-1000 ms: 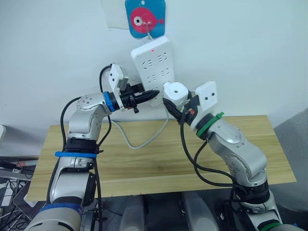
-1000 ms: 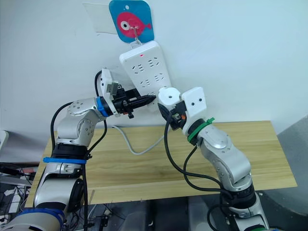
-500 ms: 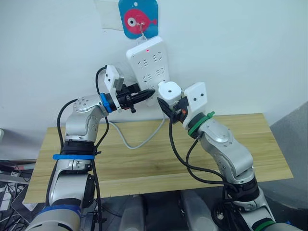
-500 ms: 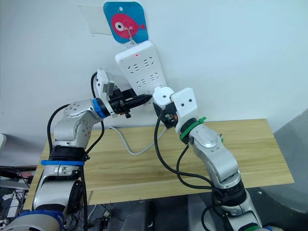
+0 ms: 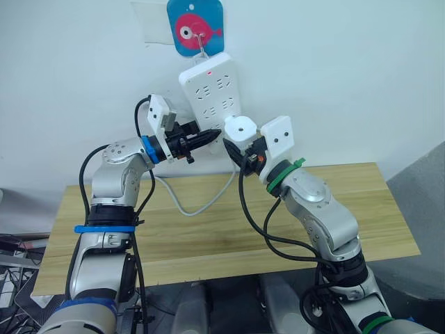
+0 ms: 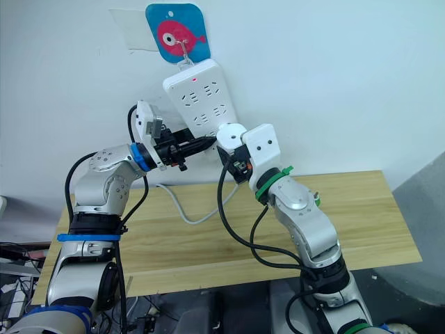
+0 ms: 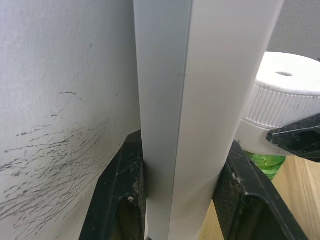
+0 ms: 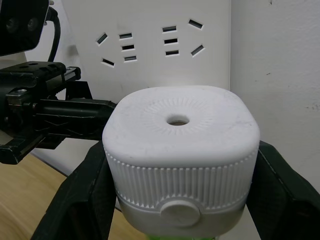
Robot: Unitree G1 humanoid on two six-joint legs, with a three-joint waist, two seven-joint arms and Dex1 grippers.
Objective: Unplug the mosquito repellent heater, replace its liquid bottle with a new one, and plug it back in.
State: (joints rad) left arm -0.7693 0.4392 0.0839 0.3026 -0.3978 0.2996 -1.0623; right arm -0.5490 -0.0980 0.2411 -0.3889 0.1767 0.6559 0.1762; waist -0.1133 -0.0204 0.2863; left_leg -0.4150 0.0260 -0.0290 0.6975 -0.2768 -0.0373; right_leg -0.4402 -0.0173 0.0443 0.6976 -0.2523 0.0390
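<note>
Jaws of your right gripper pinch the small white rounded plastic heater plugged into the long white power strip, whose edge your left gripper's jaws clamp, other sockets lying above the heater.

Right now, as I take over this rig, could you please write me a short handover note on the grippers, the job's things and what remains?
Left gripper: shut on the edge of the power strip, which hangs on the wall from a hook under the fish sign; it steadies it.
Right gripper: shut on the mosquito repellent heater, plugged in at the strip's lower end.
Green liquid bottle shows under the heater.
Done: heater is back in the socket.
Whether the bottle is the new one cannot be told.
Left: let go of the heater and the strip and draw back.
</note>
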